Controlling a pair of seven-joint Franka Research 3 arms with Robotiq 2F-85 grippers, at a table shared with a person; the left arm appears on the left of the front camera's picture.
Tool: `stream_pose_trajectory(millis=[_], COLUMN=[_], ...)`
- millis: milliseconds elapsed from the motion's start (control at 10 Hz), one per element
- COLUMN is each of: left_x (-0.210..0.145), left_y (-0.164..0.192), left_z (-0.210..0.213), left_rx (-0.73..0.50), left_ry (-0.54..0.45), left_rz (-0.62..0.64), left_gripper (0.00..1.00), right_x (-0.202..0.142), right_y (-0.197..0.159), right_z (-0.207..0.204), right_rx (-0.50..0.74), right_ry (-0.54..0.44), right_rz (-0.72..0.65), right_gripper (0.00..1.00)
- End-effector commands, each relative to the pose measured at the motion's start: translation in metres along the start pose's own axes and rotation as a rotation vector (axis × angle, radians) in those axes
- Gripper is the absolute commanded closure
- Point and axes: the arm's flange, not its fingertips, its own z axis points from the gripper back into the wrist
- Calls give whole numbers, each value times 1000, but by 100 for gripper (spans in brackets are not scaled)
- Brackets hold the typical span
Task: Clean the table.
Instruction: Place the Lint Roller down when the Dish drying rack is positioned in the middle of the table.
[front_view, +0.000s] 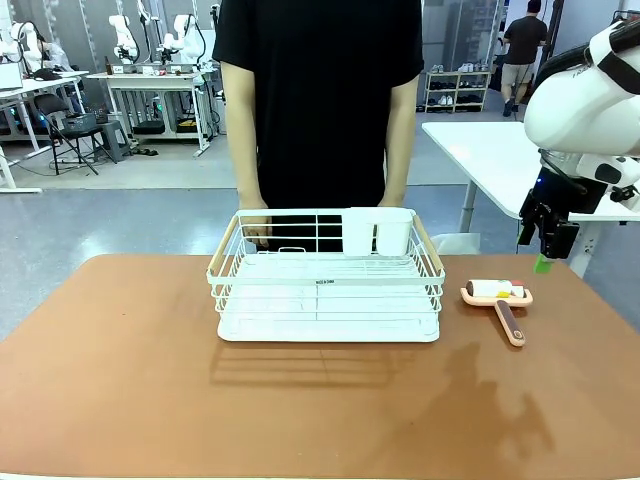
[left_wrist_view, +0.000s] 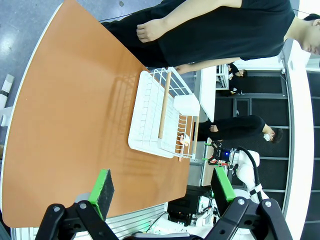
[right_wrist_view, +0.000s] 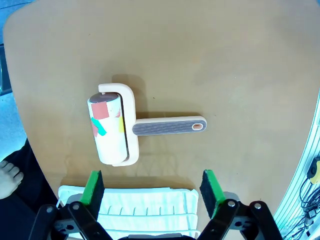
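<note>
Bare terracotta fills the near part of the front view: the table (front_view: 150, 400) runs wide across the frame, with a white wire rack (front_view: 327, 290) standing on it toward its far edge, about mid-width. 2 white cups (front_view: 377, 230) sit in the rack's far right corner, and wooden handles run along its 2 short ends. Just right of the rack, apart from it, a lint roller (front_view: 497, 300) lies flat on the tabletop, its pink frame and ribbed handle pointing toward the robot's side; from the right wrist camera its white roll shows patches of red, teal and yellow. The right gripper (right_wrist_view: 152, 187) hangs above the table to the right of the roller, its 2 green-padded fingers (right_wrist_view: 93, 187) spread as wide as they go, with nothing between them and touching nothing; in the front view it hangs at the right, above the table's far right corner. The left gripper (left_wrist_view: 162, 187) is likewise spread, empty, held high and looking across the table at the rack from the side. A person in a black shirt stands at the far edge, one hand (front_view: 257, 225) down behind the rack's left end, perhaps touching its wire, though this is hard to tell.
</note>
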Motion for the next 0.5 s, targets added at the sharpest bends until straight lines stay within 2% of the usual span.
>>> stream_pose_trajectory(millis=[0,400], left_x=[0,0], left_y=[0,0], left_z=[4,4], left_rx=[-13,-13], left_ry=[6,6], left_rz=[-23,-23], left_gripper=[0,0], right_x=[-2,-2], right_y=[-2,-2], right_z=[0,0], right_rx=[-5,-5], right_ry=[-4,-4], right_rz=[7,7], right_gripper=[0,0])
